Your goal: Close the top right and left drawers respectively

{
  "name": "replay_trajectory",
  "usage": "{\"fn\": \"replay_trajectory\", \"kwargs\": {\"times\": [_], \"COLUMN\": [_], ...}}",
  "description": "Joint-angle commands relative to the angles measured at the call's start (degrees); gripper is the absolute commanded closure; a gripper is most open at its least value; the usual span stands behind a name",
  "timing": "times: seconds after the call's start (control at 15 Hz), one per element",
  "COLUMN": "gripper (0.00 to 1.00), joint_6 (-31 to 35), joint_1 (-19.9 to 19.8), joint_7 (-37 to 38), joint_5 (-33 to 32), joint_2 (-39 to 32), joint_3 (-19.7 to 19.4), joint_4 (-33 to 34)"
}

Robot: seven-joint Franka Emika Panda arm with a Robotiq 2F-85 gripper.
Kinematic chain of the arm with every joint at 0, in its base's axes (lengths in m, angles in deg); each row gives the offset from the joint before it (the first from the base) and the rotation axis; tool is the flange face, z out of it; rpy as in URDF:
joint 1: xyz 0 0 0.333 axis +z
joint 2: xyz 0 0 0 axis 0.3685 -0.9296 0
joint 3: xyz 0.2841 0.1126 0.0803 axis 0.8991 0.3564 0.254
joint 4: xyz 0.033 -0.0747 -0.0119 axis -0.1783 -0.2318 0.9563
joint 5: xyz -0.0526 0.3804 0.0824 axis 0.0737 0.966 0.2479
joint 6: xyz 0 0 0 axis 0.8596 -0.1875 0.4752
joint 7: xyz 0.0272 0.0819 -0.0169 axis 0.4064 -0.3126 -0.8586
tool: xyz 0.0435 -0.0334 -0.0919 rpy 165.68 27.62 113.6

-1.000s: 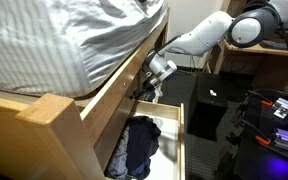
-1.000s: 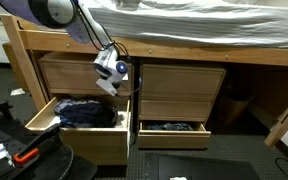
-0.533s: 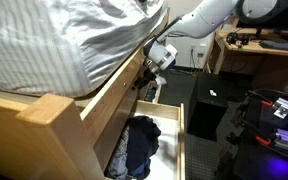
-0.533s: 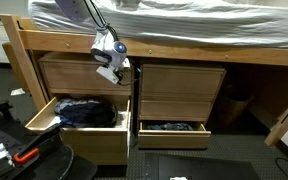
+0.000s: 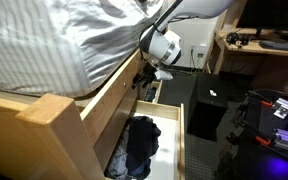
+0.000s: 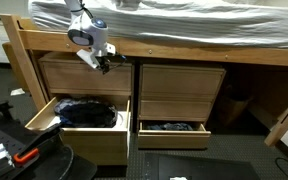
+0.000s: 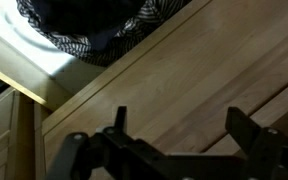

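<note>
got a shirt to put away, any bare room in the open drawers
The long drawer has a bare white strip between the clothes and its front. The other open drawer has some bare room beside its clothes.

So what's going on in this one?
The robot's gripper hangs open and empty by the upper edge of one top drawer under the bed. That drawer and the other top drawer both look pushed in. The two lower drawers stand pulled out, with dark clothes inside.
</note>
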Motion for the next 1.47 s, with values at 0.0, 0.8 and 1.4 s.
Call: {"fn": "replay_trajectory", "kwargs": {"times": [0.0,0.8,1.4], "gripper": [0.00,0.00,0.00], "joint_6": [3.67,-0.04,-12.32], "joint_1": [13.74,67.96,102.46], "joint_7": [15.51,74.56,117.00], "joint_5": [-0.78,-28.16,-50.37], "joint_2": [9.51,18.78,6.78], "joint_3": [-7.99,-48.46,-87.85], "joint_4": [-14.14,-25.31,-26.82]}}
